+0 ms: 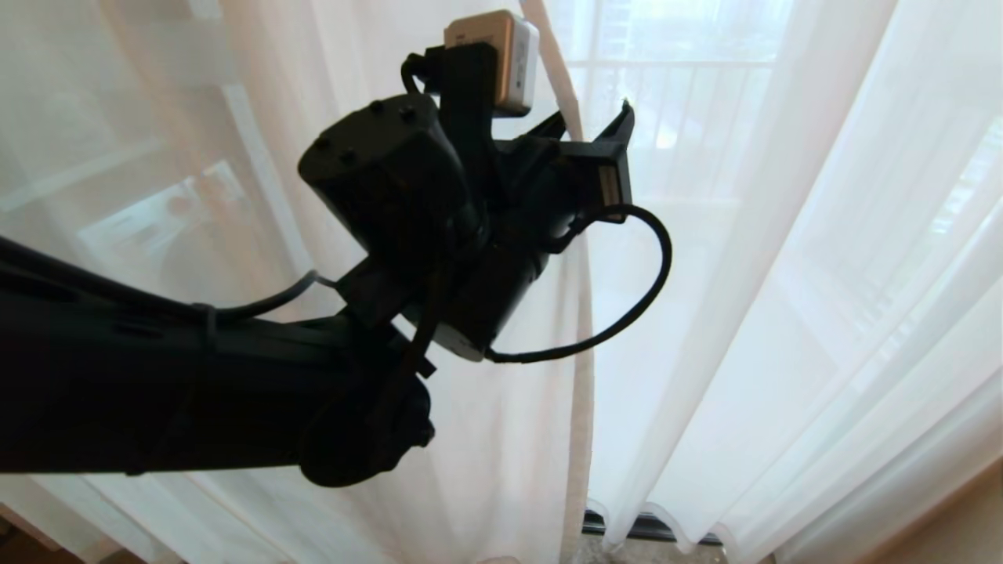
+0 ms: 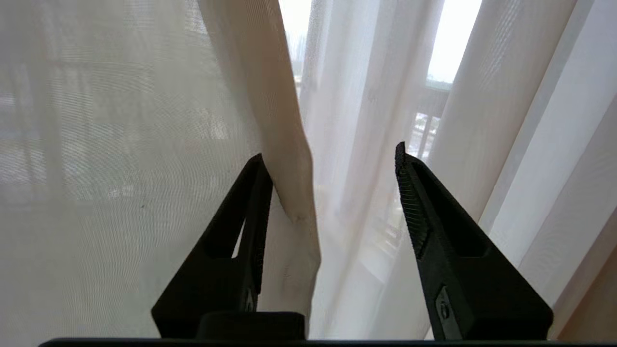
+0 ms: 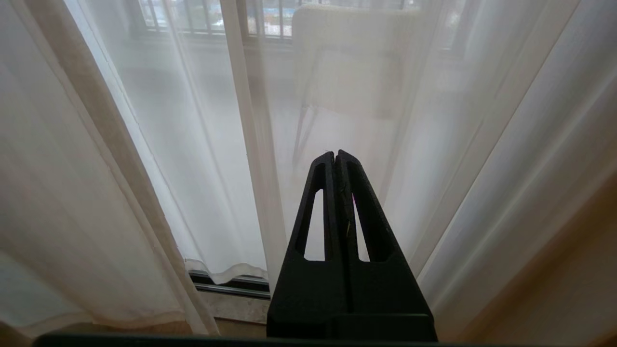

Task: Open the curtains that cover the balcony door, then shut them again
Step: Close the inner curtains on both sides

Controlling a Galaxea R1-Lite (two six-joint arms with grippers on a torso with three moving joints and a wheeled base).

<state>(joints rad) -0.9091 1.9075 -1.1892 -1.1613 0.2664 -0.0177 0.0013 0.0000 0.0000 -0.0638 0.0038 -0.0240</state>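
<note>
The sheer white curtains [image 1: 783,313] hang drawn across the balcony door, which shows only dimly through the fabric, with its dark bottom track [image 1: 650,526] below the hems. My left gripper [image 1: 594,113] is raised at the hemmed inner edge of the left panel [image 1: 501,439]. In the left wrist view the left gripper [image 2: 329,150] is open. That hemmed curtain edge [image 2: 289,168] lies loose against one finger [image 2: 241,231] and the other finger stands well apart from it. My right gripper [image 3: 335,153] is shut on nothing, pointing low at the curtains [image 3: 193,144].
A pale chair [image 3: 352,72] and a dark railing [image 3: 202,14] show through the fabric on the balcony. The door track [image 3: 231,284] and a stone sill lie under the hems. Wooden floor shows at the lower left.
</note>
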